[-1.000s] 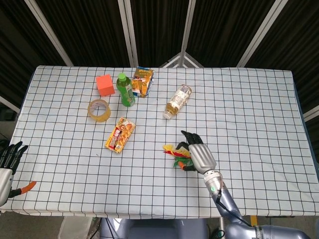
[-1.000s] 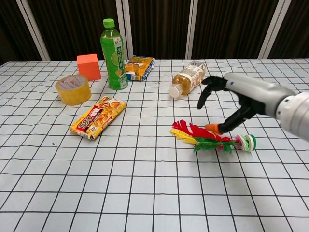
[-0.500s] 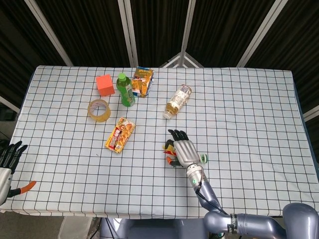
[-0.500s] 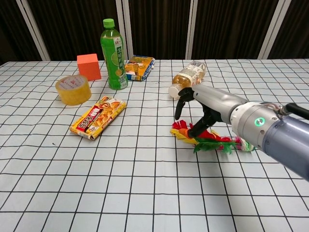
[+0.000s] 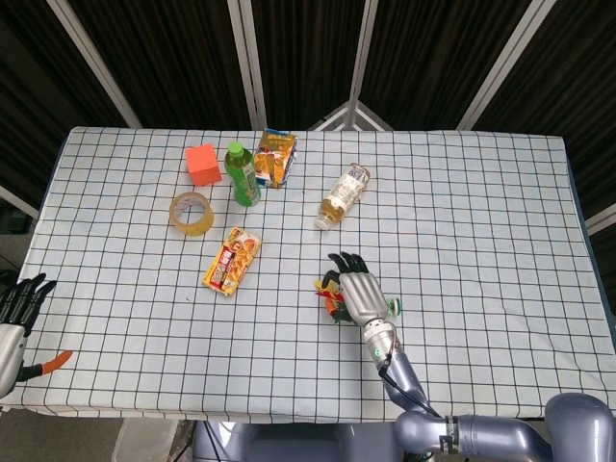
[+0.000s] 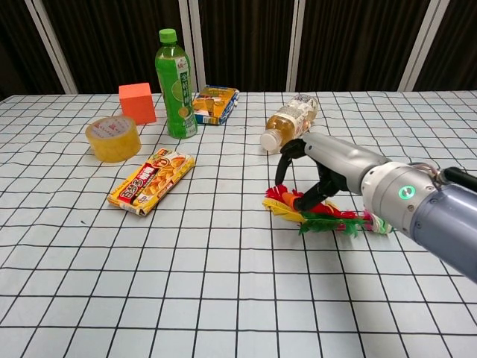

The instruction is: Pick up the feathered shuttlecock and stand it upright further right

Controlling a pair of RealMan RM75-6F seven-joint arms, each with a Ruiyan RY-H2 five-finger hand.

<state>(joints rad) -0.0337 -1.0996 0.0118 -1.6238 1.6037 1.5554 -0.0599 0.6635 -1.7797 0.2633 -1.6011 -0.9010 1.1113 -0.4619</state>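
Note:
The feathered shuttlecock [image 6: 322, 217] lies flat on the checked cloth, red, yellow and green feathers pointing left, its white and green base [image 6: 381, 221] to the right. My right hand [image 6: 322, 168] hovers over the feathered end with fingers spread and curved downward; the thumb tip reaches the red feathers, and nothing is gripped. In the head view the right hand [image 5: 358, 295] covers most of the shuttlecock [image 5: 330, 296], leaving only feather tips and the base showing. My left hand [image 5: 15, 320] hangs beyond the table's front left corner, fingers apart and holding nothing.
A tea bottle [image 6: 291, 119] lies just behind the right hand. Further left are a snack packet [image 6: 153, 180], a tape roll [image 6: 113, 139], an orange cube [image 6: 137, 103], an upright green bottle [image 6: 175, 74] and a small box [image 6: 215, 103].
The right hand swung left from above the shuttlecock's base to over its feathers, then eased slightly back. The shuttlecock and the left hand have stayed put.

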